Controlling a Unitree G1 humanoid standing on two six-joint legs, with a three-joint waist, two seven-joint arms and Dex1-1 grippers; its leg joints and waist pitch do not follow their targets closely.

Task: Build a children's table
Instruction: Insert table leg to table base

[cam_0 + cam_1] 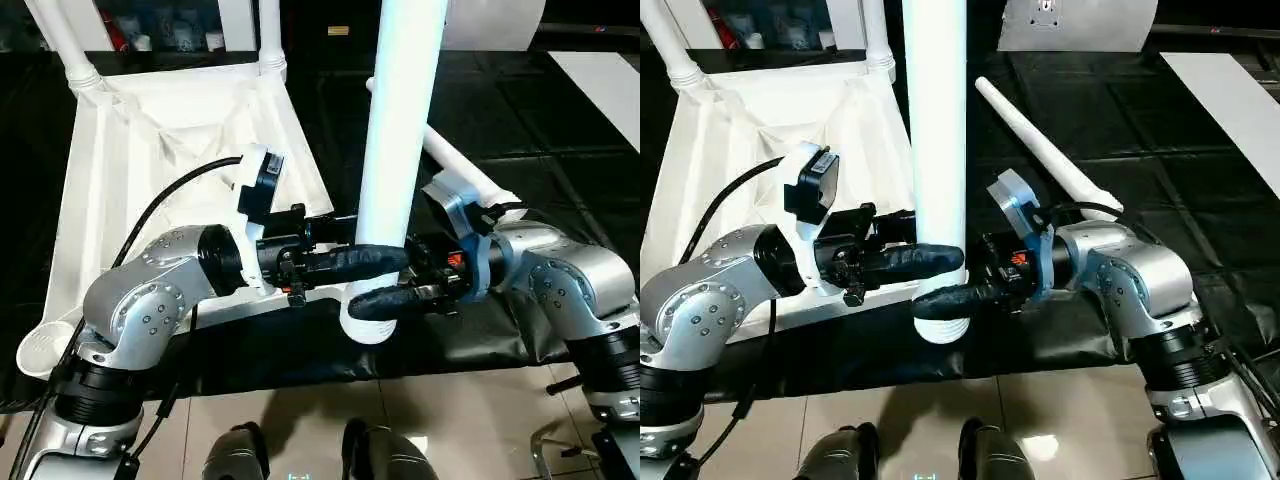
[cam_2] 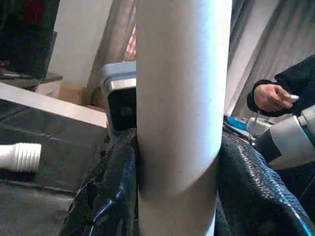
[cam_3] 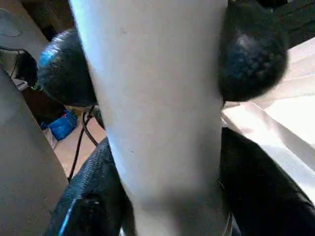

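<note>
Upright between both grippers stands a white leg (image 1: 400, 150), the left gripper (image 1: 385, 262) and the right gripper (image 1: 365, 303) each with fingers closed around its lower end, beside the upturned white table top (image 1: 130, 200) on the black tabletop (image 1: 560, 130).

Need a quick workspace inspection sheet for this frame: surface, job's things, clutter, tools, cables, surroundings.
Surface: black-covered worktable.
Job's things: tabletop lying underside up, two legs socketed at its far corners; one leg held upright at the near table edge; spare leg lying on the cover.
Clutter: nothing seen.
Tools: left tool and right tool both gripping the upright leg.
Cables: black cable looping over the left forearm.
Surroundings: tiled floor; a person's hand behind.
</note>
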